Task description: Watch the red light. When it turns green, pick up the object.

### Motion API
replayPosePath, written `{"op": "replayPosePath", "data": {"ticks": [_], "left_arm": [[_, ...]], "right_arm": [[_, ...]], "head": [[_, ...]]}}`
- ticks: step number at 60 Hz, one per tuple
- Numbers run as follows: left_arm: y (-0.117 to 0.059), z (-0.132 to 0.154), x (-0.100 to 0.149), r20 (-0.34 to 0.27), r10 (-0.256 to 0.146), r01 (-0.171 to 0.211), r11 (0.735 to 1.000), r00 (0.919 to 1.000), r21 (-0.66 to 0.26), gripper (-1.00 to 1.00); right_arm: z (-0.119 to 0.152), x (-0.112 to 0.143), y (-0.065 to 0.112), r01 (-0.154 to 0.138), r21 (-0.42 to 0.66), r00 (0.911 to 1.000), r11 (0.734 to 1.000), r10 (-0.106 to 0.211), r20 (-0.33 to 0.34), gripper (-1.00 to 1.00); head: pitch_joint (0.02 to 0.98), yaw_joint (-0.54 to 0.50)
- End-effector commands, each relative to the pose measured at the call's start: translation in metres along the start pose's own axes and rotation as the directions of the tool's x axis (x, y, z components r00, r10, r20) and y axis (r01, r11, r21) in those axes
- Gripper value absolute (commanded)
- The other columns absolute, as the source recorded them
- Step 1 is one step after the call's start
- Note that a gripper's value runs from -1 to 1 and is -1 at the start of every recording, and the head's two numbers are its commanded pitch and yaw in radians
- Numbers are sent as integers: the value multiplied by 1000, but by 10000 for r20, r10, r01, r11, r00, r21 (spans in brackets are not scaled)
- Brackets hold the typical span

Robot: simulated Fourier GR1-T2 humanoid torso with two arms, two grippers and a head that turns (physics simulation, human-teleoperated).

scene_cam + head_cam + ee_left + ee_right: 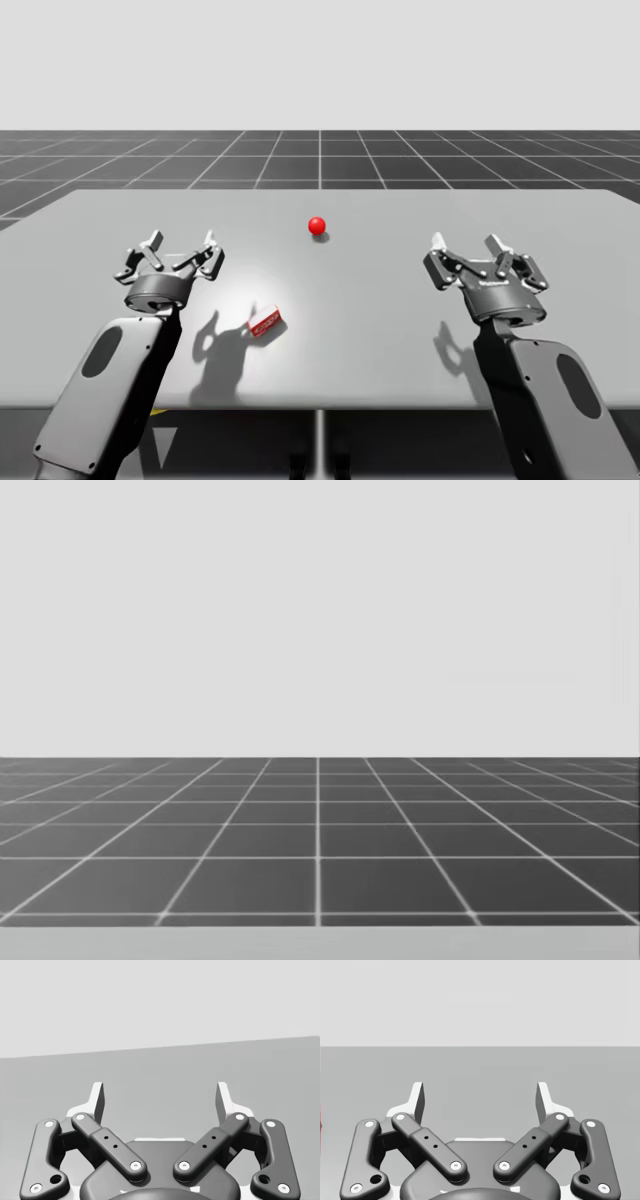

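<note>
Grey table (400, 330) is overhung by 2 grippers, the left gripper (181, 245) and the right gripper (465, 250), each with fingers spread apart and nothing held. The small red box (265, 322) lies near the left fingers, inward and behind. The ball light (317, 225), ahead between both grippers, is red, so waiting is judged due. On green, the left fingers must be lowered around the box.

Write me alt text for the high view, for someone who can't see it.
A red ball light sits toward the far side of a grey table, and a small red box lies untouched nearer the camera, closer to my left arm. My left pincer and right pincer hover open on either side, holding nothing.
</note>
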Motion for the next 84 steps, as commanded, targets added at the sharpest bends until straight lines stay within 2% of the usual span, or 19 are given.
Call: {"op": "replayPosePath", "data": {"ticks": [1,5,10,11,13,19,41,49,60,84], "left_arm": [[2,-5,-9,-188,-219,221,9997,9996,106,-1000],[2,-5,-9,-176,-239,241,9997,9996,104,-1000],[2,-5,-9,-158,-252,253,9997,9996,68,-1000],[2,-5,-9,-155,-257,258,9997,9995,57,-1000],[2,-5,-9,-153,-263,263,9996,9995,43,-1000],[2,-4,-9,-153,-289,289,9996,9995,25,-1000],[1,-4,-10,-116,-442,441,9990,9990,-114,-1000],[1,-4,-10,-72,-451,450,9989,9990,-162,-1000],[0,-2,-8,219,-317,323,9991,9993,-280,-1000],[-1,0,-6,385,-162,174,9993,9991,-320,-1000]], "right_arm": [[0,-7,-4,292,-411,9994,9987,-285,172,-1000],[1,-4,-5,369,133,9990,9992,-372,228,-1000],[0,-3,-7,109,323,9999,9994,-112,86,-1000],[0,-3,-6,186,211,9998,9996,-187,28,-1000],[0,-3,-6,144,197,9999,9997,-146,76,-1000],[0,-3,-5,-68,-37,9999,10000,68,128,-1000],[-1,-4,-4,-227,-161,9997,9996,229,131,-1000],[-1,-4,-3,-251,-131,9996,9996,253,108,-1000],[-1,-5,-3,-265,-111,9996,9996,266,80,-1000],[-1,-5,-2,-288,-84,9995,9995,289,144,-1000]], "head": [[62,-5],[66,-5],[91,-3],[104,-2],[120,-2],[205,-4],[498,20],[571,13],[620,22],[612,15]]}}
